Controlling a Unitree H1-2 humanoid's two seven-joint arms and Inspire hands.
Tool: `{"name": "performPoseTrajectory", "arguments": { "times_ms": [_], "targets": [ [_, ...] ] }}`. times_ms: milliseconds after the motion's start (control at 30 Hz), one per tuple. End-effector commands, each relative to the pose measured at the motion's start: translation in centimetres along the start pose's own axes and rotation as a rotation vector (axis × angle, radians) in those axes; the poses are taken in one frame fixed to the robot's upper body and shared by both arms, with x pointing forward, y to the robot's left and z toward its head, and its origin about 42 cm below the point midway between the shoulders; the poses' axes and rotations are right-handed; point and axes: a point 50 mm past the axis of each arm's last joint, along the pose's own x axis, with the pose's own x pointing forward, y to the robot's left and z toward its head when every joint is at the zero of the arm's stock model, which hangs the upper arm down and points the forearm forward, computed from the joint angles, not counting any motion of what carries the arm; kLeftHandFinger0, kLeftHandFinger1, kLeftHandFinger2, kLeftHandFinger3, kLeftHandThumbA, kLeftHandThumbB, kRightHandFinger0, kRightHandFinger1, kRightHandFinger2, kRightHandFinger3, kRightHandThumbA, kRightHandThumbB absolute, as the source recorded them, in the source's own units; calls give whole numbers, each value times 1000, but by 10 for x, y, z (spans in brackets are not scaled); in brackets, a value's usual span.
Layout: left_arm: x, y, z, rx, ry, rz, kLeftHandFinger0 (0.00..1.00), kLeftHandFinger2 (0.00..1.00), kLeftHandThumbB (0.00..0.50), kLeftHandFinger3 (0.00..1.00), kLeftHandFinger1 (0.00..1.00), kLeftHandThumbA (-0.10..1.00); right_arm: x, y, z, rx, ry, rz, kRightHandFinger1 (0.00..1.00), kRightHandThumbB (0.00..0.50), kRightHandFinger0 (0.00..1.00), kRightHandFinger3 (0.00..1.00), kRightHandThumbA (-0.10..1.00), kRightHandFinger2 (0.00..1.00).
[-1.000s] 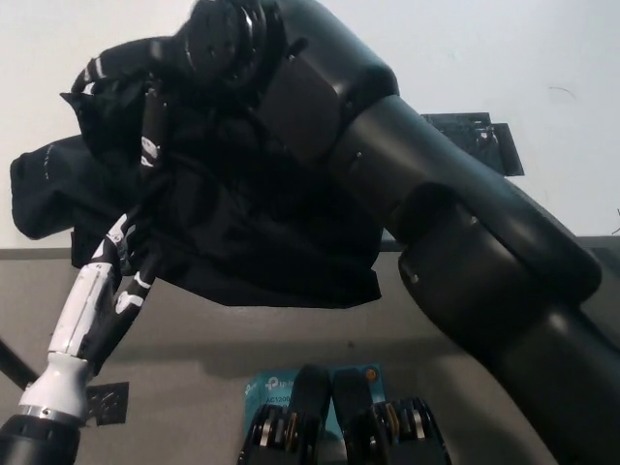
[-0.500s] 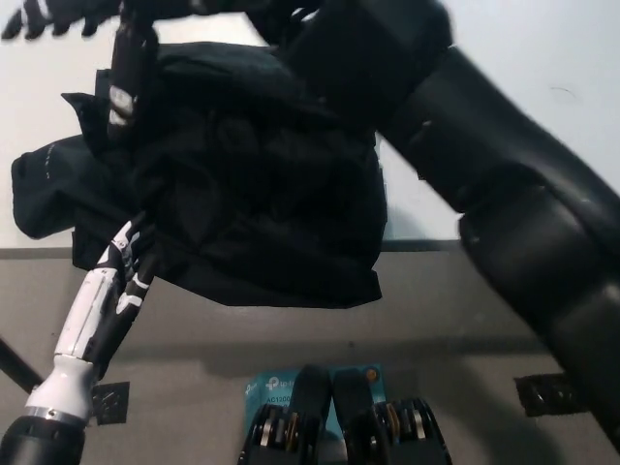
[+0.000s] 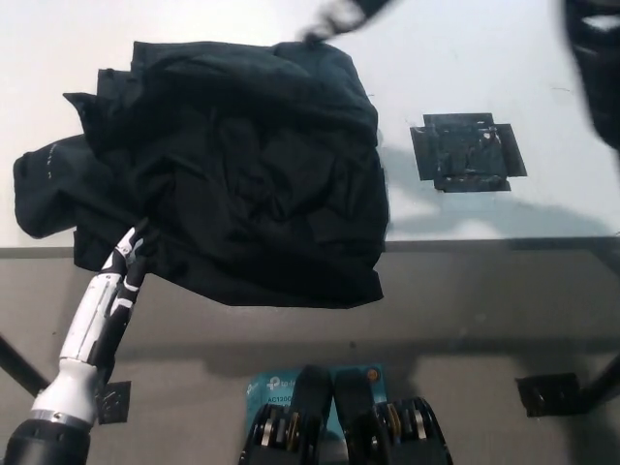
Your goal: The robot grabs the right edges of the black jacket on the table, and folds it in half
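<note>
The black jacket [image 3: 232, 165] lies bunched and doubled over on the white table [image 3: 484, 58], its lower hem hanging over the front edge. My white left hand [image 3: 121, 276] reaches up from the lower left to the jacket's lower left hem, and its fingertips lie on top of the cloth. My black right hand [image 3: 341, 14] shows only as a blurred streak at the top edge, above the jacket's upper right corner and clear of it. A blurred piece of the right arm [image 3: 596, 68] sits at the far right edge.
A black tape square [image 3: 468, 153] is stuck on the table right of the jacket. The table's front edge [image 3: 504, 244] runs across the middle. Below it, on the grey floor, are a blue box [image 3: 276, 389] and dark tape marks [image 3: 550, 394].
My right arm has swung up and away to the upper right, off the jacket, which now lies uncovered and folded over on the table. The left hand has stayed at the hem.
</note>
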Motion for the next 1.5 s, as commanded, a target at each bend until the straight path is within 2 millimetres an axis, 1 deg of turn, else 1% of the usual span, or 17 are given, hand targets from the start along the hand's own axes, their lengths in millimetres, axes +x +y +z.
{"name": "performPoseTrajectory", "arguments": {
  "times_ms": [0,100,200,333,433,533,633,667,700,733,800,900,967,1133,1200,1333,1467],
  "targets": [
    [8,12,13,-41,-107,22,1000,1000,0,1000,1000,970,-208,-41,68,-161,-267,-485,1000,423,1000,1000,1000,1000],
    [7,10,10,-58,-95,18,1000,1000,0,1000,1000,970,-235,-9,53,-112,-270,-548,1000,404,1000,1000,1000,1000],
    [7,12,7,-54,-89,26,1000,1000,0,1000,1000,972,-252,38,33,50,-300,-602,1000,379,1000,1000,1000,1000],
    [5,13,4,-54,-78,22,1000,1000,0,1000,1000,1000,-254,82,13,206,-275,-633,1000,410,1000,1000,1000,1000],
    [0,12,-1,-72,-66,25,1000,1000,0,1000,1000,1000,-250,132,-8,357,-221,-663,1000,413,1000,1000,1000,1000],
    [-9,12,-7,-72,-45,26,1000,1000,29,1000,1000,1000,-242,188,-38,531,-143,-678,1000,378,1000,1000,1000,1000],
    [-18,13,-10,-84,-34,25,1000,1000,24,1000,1000,1000,-234,237,-72,690,-39,-679,1000,340,1000,1000,1000,1000],
    [-20,13,-11,-85,-31,24,1000,1000,24,1000,1000,1000,-234,243,-74,712,-28,-680,1000,339,1000,1000,1000,1000],
    [-24,14,-12,-83,-23,15,1000,1000,36,1000,1000,1000,-235,263,-83,761,37,-687,1000,300,1000,1000,1000,1000],
    [-26,13,-13,-80,-19,10,1000,1000,37,1000,1000,1000,-236,272,-86,772,65,-699,1000,294,1000,1000,1000,1000],
    [-29,15,-15,-73,-16,1,1000,1000,60,1000,1000,1000,-236,294,-102,786,129,-692,1000,235,1000,1000,1000,1000],
    [-34,15,-18,-58,-9,-11,1000,1000,67,1000,1000,1000,-237,321,-119,831,177,-711,1000,182,1000,1000,1000,1000],
    [-36,14,-20,-47,5,-17,1000,1000,67,1000,1000,1000,-239,336,-130,880,233,-723,1000,173,1000,1000,1000,1000],
    [-41,13,-23,-47,19,-27,1000,1000,76,1000,1000,996,-246,355,-142,938,284,-729,1000,105,1000,1000,1000,1000],
    [-44,11,-25,-48,21,-25,1000,1000,55,1000,1000,981,-250,359,-144,957,296,-723,1000,112,1000,1000,1000,1000],
    [-52,11,-29,-37,38,-22,1000,1000,74,1000,1000,964,-257,371,-147,963,316,-700,1000,130,1000,1000,1000,1000],
    [-60,12,-32,-40,66,-25,1000,1000,83,1000,1000,962,-261,380,-147,966,324,-683,1000,104,1000,1000,1000,1000]
  ]
}}
